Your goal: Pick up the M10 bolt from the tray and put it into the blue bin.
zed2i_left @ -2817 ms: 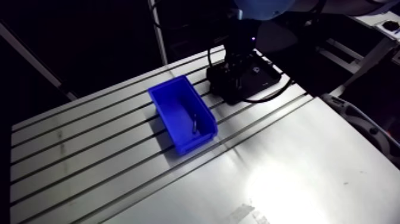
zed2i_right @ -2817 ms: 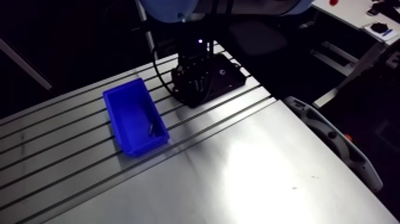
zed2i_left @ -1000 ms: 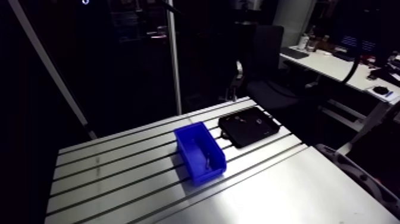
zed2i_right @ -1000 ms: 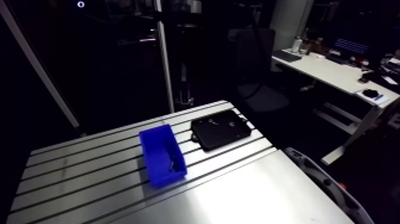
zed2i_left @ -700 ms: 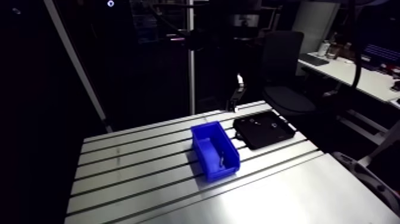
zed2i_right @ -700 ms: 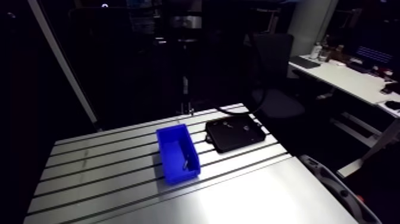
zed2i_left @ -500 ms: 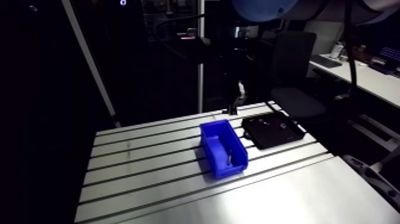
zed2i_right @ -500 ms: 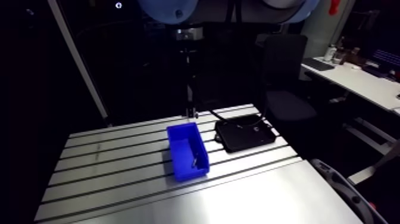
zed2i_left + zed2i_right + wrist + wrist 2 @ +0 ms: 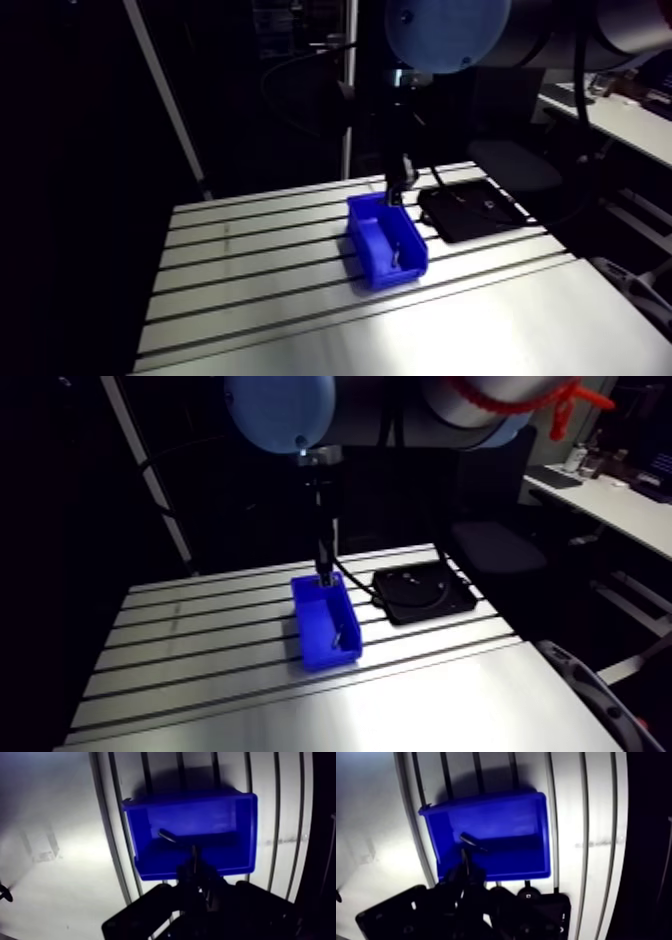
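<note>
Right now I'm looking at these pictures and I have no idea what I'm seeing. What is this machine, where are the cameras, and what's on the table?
It is a robot arm with a gripper at its end, working at a slotted metal table. Two pictures come from a camera riding on the arm, looking down over the table. The other two come from a camera on the wrist, looking down past the gripper. On the table sit a blue bin and, beside it, a black tray. A bolt lies inside the bin. The gripper hangs over the bin. It is too dark to tell whether it holds anything.
</note>
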`<action>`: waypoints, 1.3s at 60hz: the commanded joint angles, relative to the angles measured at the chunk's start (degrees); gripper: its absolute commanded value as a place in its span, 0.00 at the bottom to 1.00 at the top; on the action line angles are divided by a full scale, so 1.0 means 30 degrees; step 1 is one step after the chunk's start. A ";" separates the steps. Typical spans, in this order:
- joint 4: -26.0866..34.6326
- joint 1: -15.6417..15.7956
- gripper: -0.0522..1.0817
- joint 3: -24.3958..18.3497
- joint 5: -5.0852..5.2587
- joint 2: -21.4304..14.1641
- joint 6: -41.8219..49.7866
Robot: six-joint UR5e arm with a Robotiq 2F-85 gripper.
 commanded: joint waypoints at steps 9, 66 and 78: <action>-0.1543 -0.0147 0.95 0.0725 -0.0040 0.1068 0.0038; -0.2776 -0.0617 0.93 0.1927 0.0110 0.2315 0.0249; -0.2808 -0.0533 0.93 0.2015 0.0199 0.2432 0.0303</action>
